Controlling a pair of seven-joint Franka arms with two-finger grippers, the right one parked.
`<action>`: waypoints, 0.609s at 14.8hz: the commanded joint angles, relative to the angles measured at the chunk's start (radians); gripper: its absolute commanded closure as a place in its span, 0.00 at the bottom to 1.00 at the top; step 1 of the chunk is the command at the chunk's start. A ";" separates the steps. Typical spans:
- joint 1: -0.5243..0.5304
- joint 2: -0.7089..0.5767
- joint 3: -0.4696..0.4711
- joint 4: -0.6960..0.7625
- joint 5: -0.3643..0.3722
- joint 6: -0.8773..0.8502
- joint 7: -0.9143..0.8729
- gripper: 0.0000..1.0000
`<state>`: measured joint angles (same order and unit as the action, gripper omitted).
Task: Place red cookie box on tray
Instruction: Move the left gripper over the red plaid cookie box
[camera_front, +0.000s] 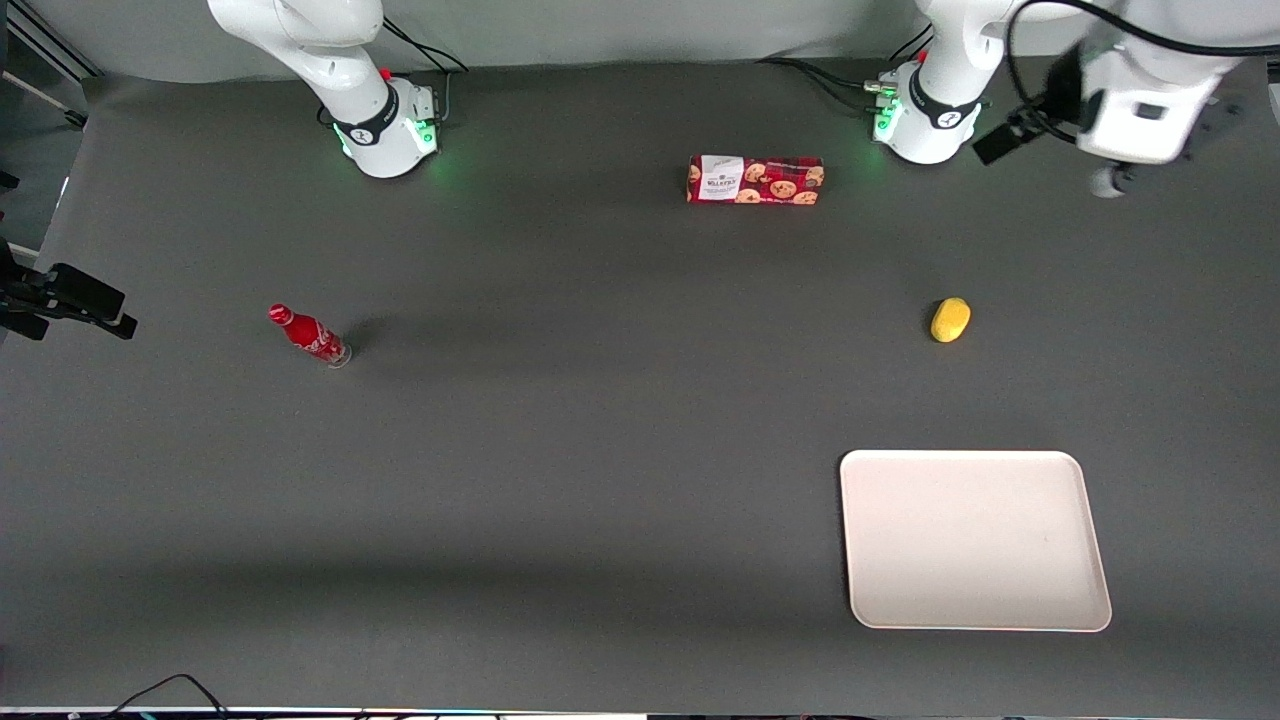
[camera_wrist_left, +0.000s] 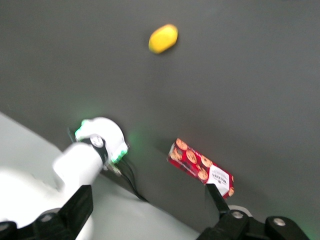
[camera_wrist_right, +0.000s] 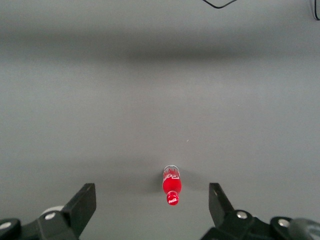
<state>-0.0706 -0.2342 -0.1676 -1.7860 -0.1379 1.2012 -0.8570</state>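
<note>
The red cookie box (camera_front: 755, 180) (camera_wrist_left: 200, 167) lies flat on the dark table beside the working arm's base (camera_front: 925, 120), its white label end pointing toward the parked arm. The cream-white tray (camera_front: 975, 540) lies much nearer to the front camera than the box and holds nothing. My gripper (camera_wrist_left: 148, 205) hangs high above the table at the working arm's end, well apart from the box. It is open, with nothing between its black fingers (camera_wrist_left: 80, 205).
A yellow lemon-like object (camera_front: 950, 320) (camera_wrist_left: 163, 38) sits on the table between the box and the tray. A small red soda bottle (camera_front: 308, 335) (camera_wrist_right: 171, 186) stands toward the parked arm's end. Cables run by the arm bases.
</note>
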 joint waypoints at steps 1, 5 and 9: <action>-0.002 -0.290 -0.119 -0.341 -0.124 0.103 -0.248 0.00; 0.003 -0.392 -0.299 -0.532 -0.224 0.250 -0.511 0.00; -0.015 -0.398 -0.413 -0.604 -0.279 0.342 -0.683 0.00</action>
<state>-0.0772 -0.6081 -0.5105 -2.3279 -0.3774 1.4766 -1.4169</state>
